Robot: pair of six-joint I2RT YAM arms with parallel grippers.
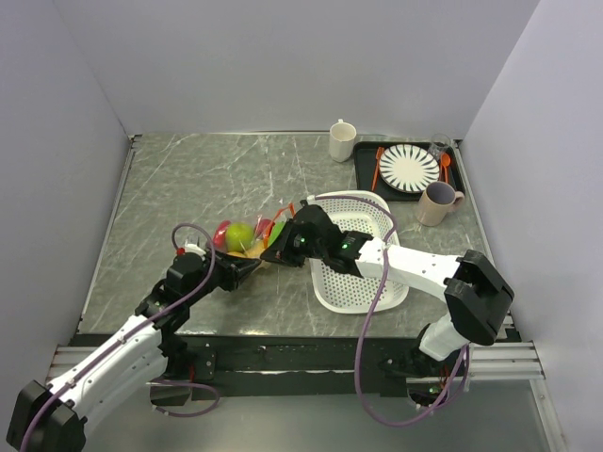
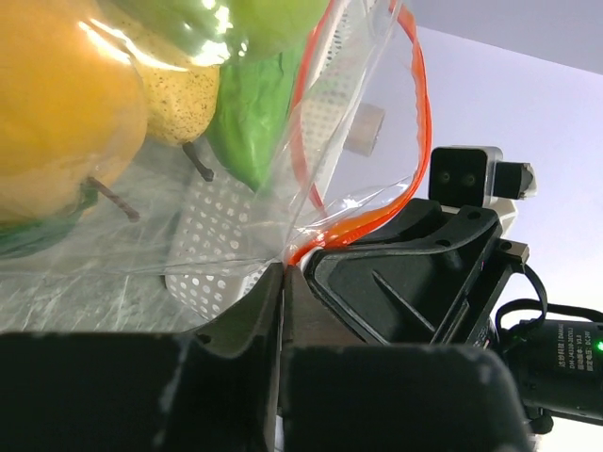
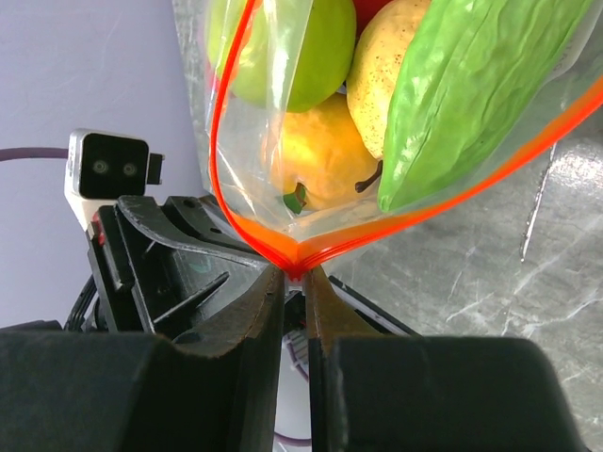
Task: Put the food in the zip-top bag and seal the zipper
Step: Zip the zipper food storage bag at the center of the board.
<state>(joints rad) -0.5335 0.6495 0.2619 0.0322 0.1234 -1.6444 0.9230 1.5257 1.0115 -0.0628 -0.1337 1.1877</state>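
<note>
Your zip-top bag [image 1: 247, 235] sits on the grey table [image 1: 188, 179], just left of the white basket [image 1: 363, 287], and it is held between both arms. It is clear, crinkled film, and the food [image 3: 301, 47] is packed inside it. You can make out a green ball, a speckled yellow pear shape [image 3: 391, 75], an orange ball [image 3: 316, 155] with a dark stalk, a ridged green cucumber [image 3: 471, 85] and a bit of red at the top.

The zipper [image 3: 268, 240] is a thin orange-red strip. From the right wrist it runs as 2 strands that spread apart upward from one pinch point. From the left wrist it curves in an open loop.

The right gripper [image 3: 297, 282] reaches in from the basket side, and its fingers are clamped together on that strip. The left gripper [image 2: 283, 273], on the bag's side away from the basket, is pinched tight on the bag's edge where the strip ends.
</note>
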